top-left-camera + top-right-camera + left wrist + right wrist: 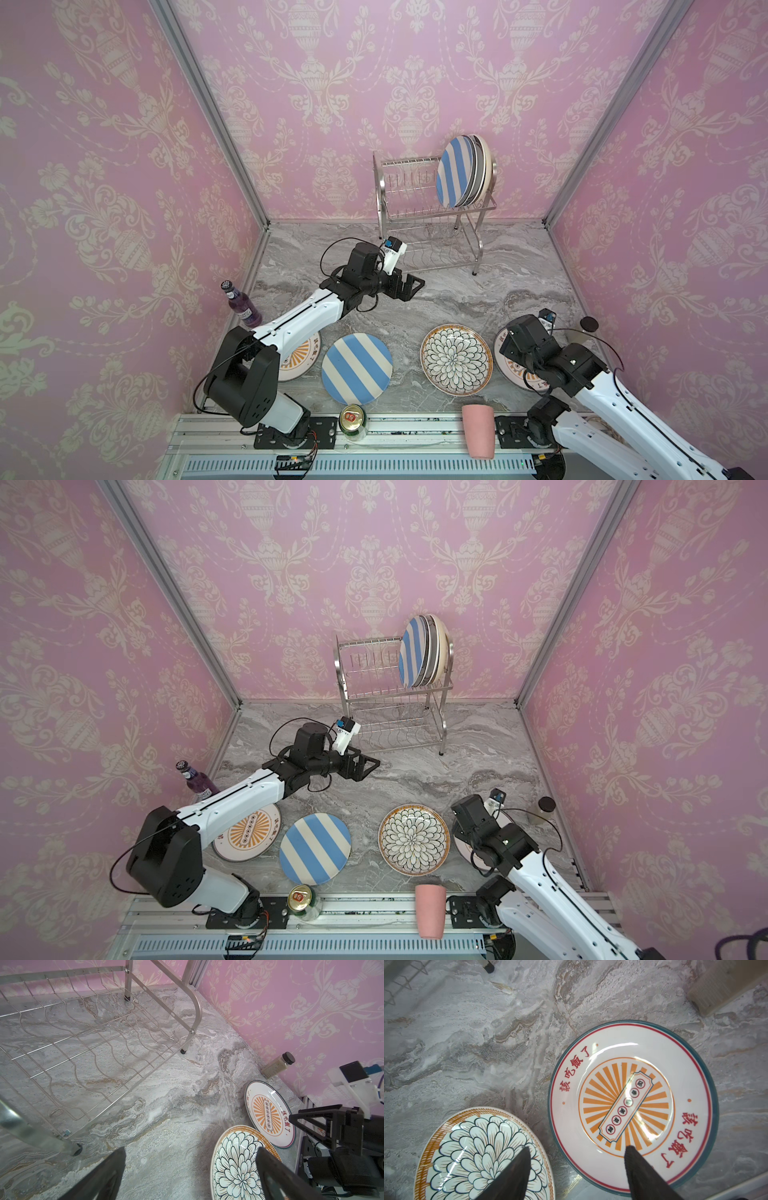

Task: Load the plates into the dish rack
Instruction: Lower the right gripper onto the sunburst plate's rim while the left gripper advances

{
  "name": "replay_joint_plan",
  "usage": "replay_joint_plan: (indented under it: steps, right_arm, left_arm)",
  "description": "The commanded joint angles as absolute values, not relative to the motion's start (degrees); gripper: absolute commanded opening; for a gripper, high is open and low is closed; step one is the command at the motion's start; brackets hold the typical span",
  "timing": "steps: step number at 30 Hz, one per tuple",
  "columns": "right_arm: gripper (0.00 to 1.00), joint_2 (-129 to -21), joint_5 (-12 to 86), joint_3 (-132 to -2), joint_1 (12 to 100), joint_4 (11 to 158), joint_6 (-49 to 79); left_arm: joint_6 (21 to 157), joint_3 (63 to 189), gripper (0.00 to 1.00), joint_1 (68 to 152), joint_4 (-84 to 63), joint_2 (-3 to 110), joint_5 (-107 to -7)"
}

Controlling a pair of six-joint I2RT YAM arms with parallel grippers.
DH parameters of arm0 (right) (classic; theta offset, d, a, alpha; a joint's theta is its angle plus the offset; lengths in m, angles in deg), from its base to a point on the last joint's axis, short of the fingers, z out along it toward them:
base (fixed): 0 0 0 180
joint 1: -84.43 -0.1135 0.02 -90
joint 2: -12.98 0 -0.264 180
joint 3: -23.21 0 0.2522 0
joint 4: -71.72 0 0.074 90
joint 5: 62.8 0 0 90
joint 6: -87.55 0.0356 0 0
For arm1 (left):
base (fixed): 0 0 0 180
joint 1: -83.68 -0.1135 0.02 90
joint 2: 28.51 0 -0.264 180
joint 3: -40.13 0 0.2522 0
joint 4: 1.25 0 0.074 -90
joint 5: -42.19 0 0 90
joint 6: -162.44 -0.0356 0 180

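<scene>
Standing at the back of the desk (pixel 457 299), the dish rack (pixel 432 217) is carrying a row of plates upright at the right end of its upper tier, the racked striped plate (pixel 455 172) facing outward. Four more are lying flat along the desk's front: the left sunburst plate (pixel 249 833) partly under the left arm, the flat striped plate (pixel 356 369), the petal plate (pixel 456 358) and the right sunburst plate (pixel 633 1105). The left gripper (pixel 190 1163) is hanging beside the rack's lower shelf, fingers spread and holding nothing. The right gripper (pixel 578 1153) is hovering with fingers spread wide, one over the petal plate, one over the right sunburst plate, gripping neither.
</scene>
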State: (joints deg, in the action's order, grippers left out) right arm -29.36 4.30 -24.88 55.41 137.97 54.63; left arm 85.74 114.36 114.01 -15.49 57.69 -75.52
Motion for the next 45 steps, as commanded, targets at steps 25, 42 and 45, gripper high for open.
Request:
replay_joint_plan:
  steps: [25,42,45]
  right_arm:
    - [0.75,-37.6,27.6,-15.7,75.4,115.4,48.3]
    - [0.75,-51.4,33.7,-19.0,80.2,106.5,43.0]
    - [0.76,-53.7,34.7,-19.9,80.8,105.7,42.3]
  left_arm:
    - [83.0,116.4,0.99,118.7,-12.7,66.4,-80.5]
    - [84.7,116.3,0.99,120.0,-10.2,69.4,-82.3]
    - [84.7,116.0,0.99,120.6,-10.1,69.7,-81.5]
